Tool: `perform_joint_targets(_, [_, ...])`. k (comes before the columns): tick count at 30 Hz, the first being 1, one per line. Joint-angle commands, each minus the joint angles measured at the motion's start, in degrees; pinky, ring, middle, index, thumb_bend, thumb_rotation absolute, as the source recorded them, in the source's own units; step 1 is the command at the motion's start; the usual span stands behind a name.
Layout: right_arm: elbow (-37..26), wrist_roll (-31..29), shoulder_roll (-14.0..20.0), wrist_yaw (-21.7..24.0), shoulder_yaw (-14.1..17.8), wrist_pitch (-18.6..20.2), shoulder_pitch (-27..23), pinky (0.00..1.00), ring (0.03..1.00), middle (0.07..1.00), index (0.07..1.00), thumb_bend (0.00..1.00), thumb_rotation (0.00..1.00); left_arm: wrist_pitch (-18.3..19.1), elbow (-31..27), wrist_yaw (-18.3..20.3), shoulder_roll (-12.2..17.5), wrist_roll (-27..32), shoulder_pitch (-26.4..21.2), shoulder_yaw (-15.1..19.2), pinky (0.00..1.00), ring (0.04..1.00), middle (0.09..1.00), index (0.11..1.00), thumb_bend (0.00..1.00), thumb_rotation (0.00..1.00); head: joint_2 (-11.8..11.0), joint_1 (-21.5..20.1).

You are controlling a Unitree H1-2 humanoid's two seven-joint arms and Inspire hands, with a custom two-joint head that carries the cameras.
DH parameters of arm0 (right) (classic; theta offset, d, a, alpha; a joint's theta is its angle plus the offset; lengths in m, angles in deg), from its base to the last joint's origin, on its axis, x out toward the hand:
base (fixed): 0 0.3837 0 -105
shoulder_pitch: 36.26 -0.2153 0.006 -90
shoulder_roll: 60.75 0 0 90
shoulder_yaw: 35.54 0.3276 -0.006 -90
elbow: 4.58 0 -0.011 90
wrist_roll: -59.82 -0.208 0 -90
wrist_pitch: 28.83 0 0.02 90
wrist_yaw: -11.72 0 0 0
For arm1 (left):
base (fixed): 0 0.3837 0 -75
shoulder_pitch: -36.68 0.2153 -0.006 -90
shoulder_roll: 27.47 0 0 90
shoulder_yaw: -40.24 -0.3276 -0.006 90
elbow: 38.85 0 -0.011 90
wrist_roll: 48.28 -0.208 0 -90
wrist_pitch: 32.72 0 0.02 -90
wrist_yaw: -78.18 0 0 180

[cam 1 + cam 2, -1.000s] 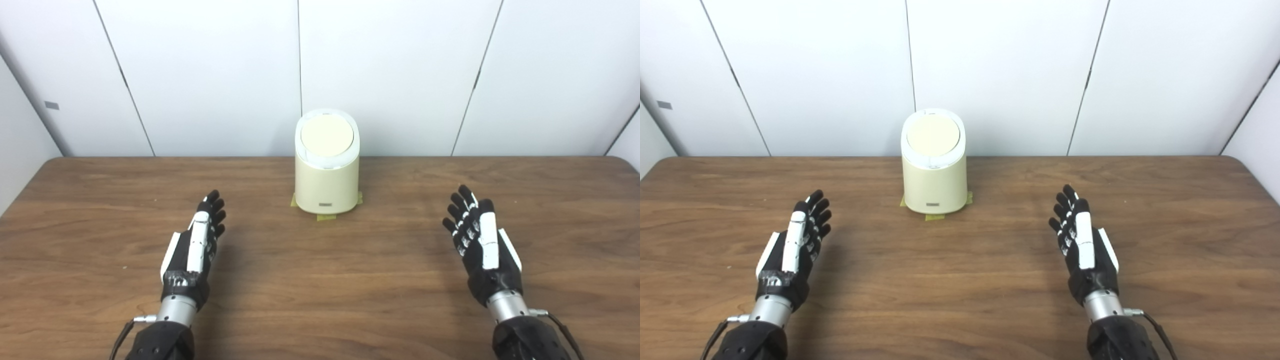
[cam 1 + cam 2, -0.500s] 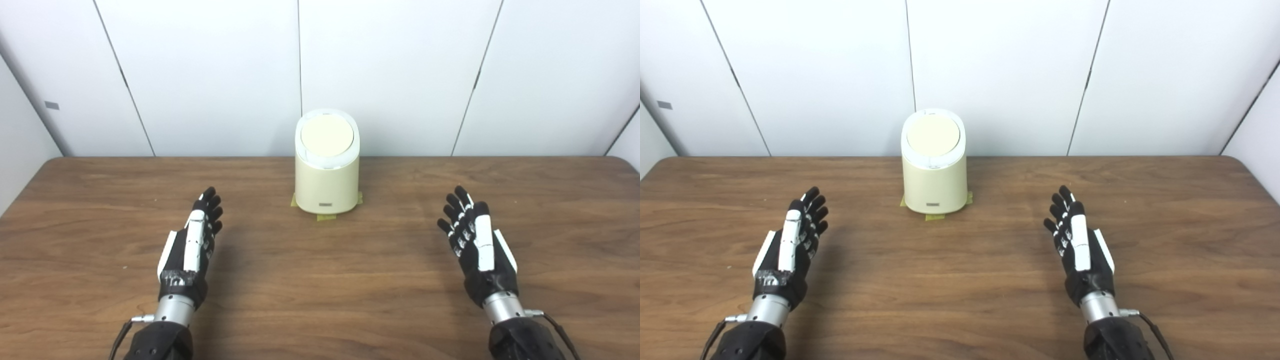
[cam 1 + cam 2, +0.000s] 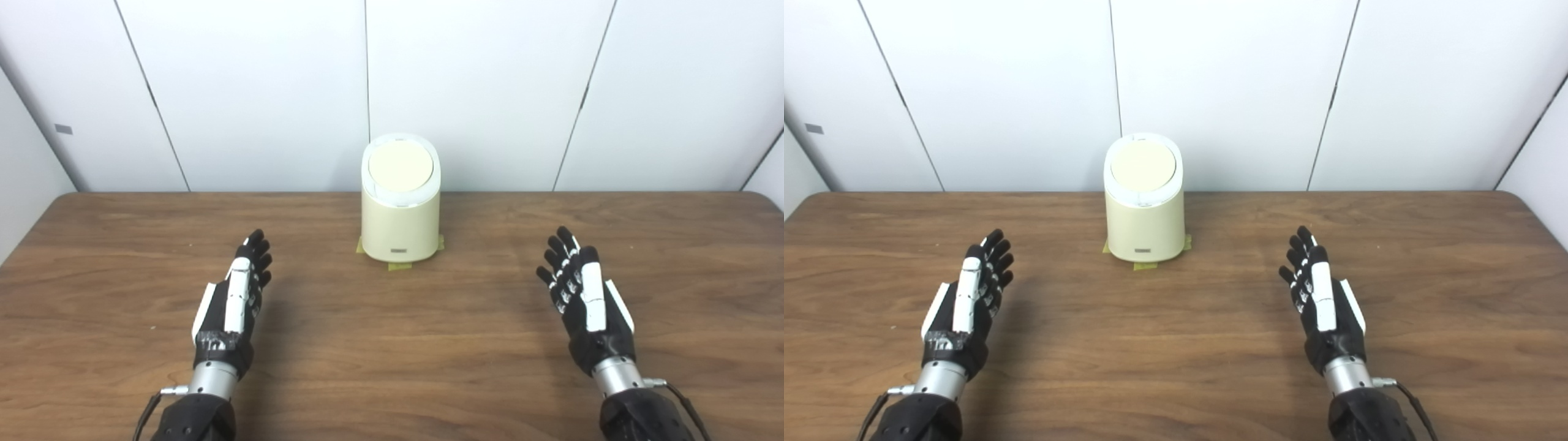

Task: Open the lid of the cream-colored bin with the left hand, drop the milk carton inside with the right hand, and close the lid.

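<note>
Cream-colored bin (image 3: 400, 214) sits upright at the back middle of the wooden bench (image 3: 392, 343), close to the white wall panels (image 3: 478, 92). Its lid (image 3: 400, 166) is down flat, a round cream disc inside a white rim. Small dark label low on the front face. Yellow tape tabs (image 3: 399, 266) stick out from under the base on the near side and at both sides.

Left hand (image 3: 231, 306) is over the bench on the near left, well apart from the bin. Fingers (image 3: 257, 251) straight, slightly spread, pointing toward the wall; it holds nothing. White back plates face outward, thumb side uppermost. It hangs well above the wood.

Right hand (image 3: 585, 300) mirrors it on the near right, also well apart from the bin. Fingers (image 3: 560, 251) extended and a bit fanned, nothing in them. Also well clear of the surface.

Both forearms enter from the bottom edge, silver wrist cuffs showing, a thin cable (image 3: 689, 404) trailing off the right wrist.

Milk carton: not visible in either eye view, so can't say where it is.
</note>
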Motion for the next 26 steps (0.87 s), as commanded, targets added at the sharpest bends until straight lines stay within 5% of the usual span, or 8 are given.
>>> perform_joint_targets(1, [-2.3,-0.4,0.3,0.2,0.4,-1.5,-1.5,0.94,0.985,0.984,0.989,0.7,0.99,-2.2,-0.6,0.0,0.5,0.0,-1.6,-0.3,1.0,0.977,0.974,0.975,0.43,1.0,0.1,-0.1])
perform_joint_targets(22, [-3.8,-0.1,0.8,0.4,-0.1,0.0,-1.5,0.96,0.991,0.989,0.993,0.69,0.97,-0.9,-1.4,-0.1,1.4,0.0,-1.8,-1.0,0.99,0.97,0.968,0.981,0.41,1.0,1.5,-0.8])
perform_joint_targets(26, [-4.1,1.2,1.4,0.4,-0.7,0.1,-1.4,0.94,0.984,0.984,0.993,0.73,0.82,-1.0,-1.4,-0.1,1.4,-0.3,-1.7,-1.2,0.99,0.971,0.97,0.977,0.42,1.0,1.6,-0.5])
